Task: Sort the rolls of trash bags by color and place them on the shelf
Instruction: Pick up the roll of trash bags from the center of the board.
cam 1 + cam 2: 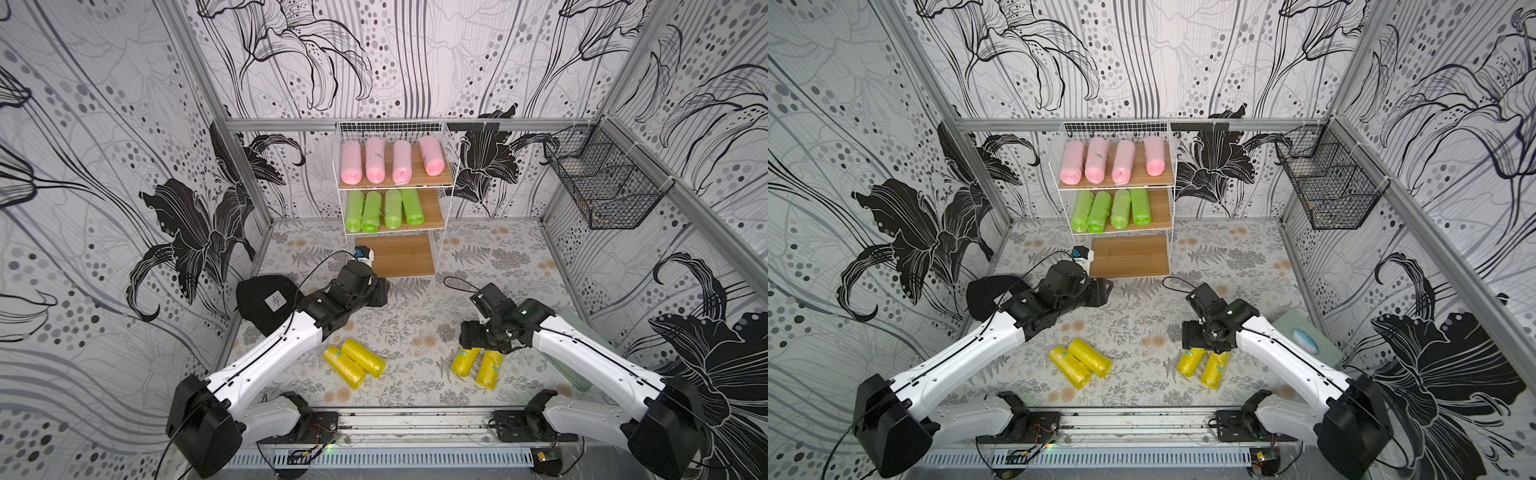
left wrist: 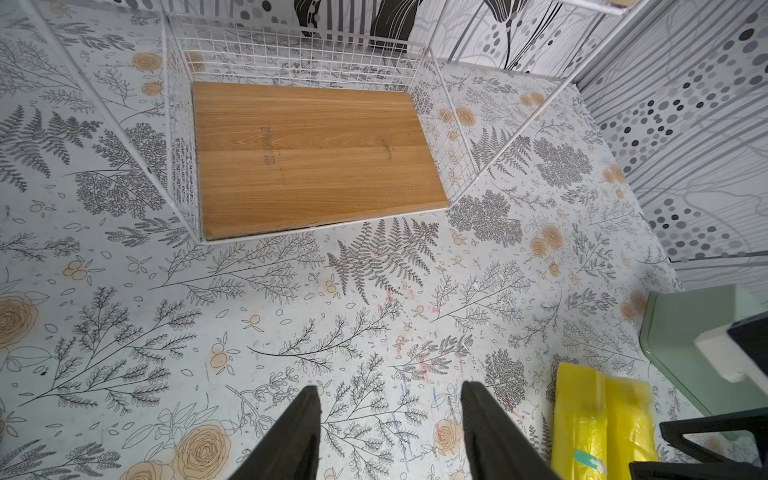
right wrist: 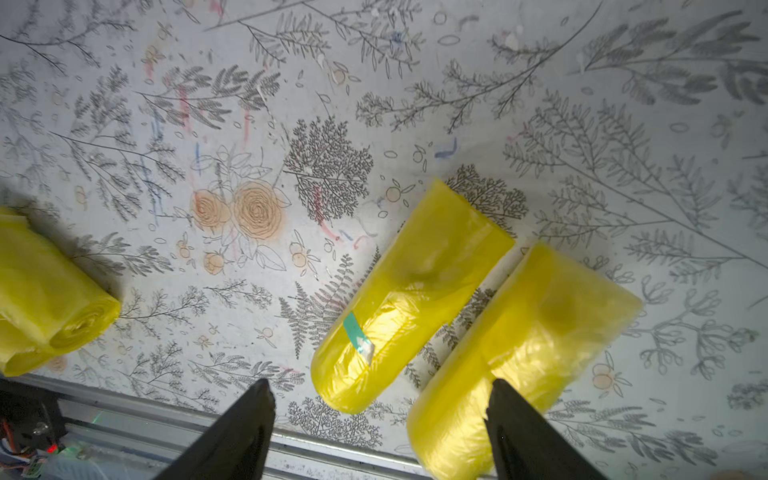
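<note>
Our right hand hangs spread over two close-lying yellow rolls — we risk pinching both, or nudging one away; our left hand, also spread, holds nothing.

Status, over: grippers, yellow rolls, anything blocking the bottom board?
Left gripper open, empty, facing bottom board. Right gripper open above two yellow rolls; other yellow pair also on table. Nothing blocking board.
</note>
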